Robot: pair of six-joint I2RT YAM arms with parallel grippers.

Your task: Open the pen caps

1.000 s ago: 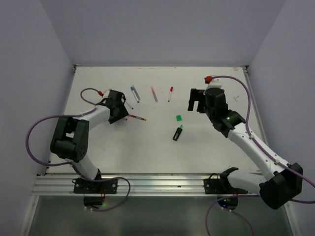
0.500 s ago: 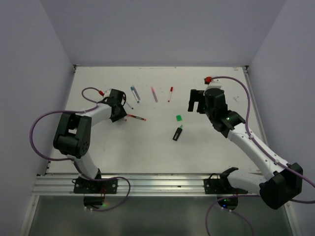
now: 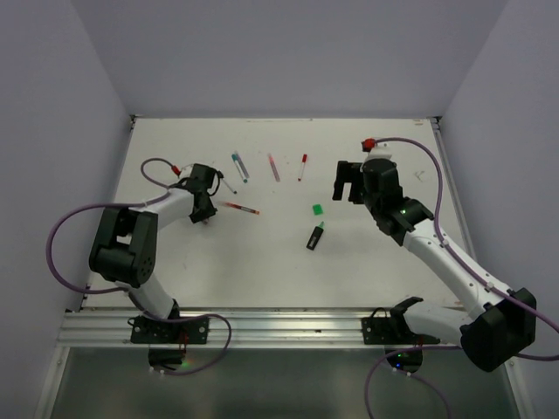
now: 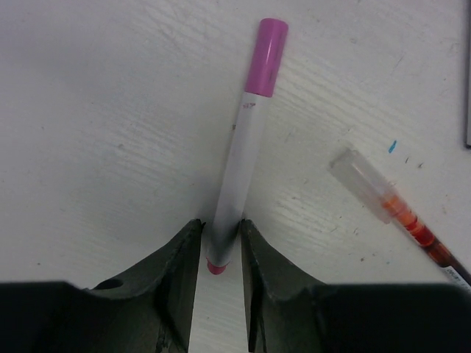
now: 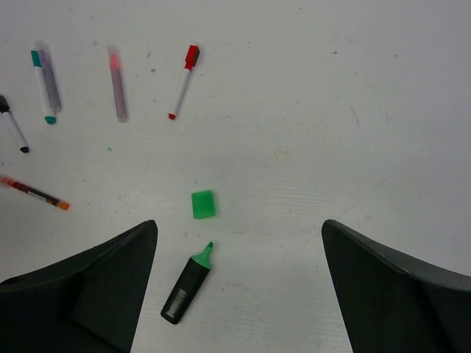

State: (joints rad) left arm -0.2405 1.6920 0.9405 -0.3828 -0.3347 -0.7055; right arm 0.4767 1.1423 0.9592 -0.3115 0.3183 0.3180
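Magenta plastic forms the cap (image 4: 266, 57) seated on the far end of a whitish pen (image 4: 237, 165), which runs vertically through the centre of the left wrist view on the white table (image 3: 262, 262). The 2 fingers of the left gripper (image 4: 221, 234) flank the barrel's pink-tipped near end at lower centre, very close on both sides; whether they press on it cannot be told. An orange pen (image 4: 416, 232) with a clear cap (image 4: 360, 184) lies apart at right.

The right gripper (image 5: 237, 228) has its jaws wide apart, holding nothing. In its view, a bright green cap (image 5: 203, 204) lies detached at centre, just above the green-and-black highlighter (image 5: 188, 283). A red cap (image 5: 191, 55) sits on its pen at upper left.
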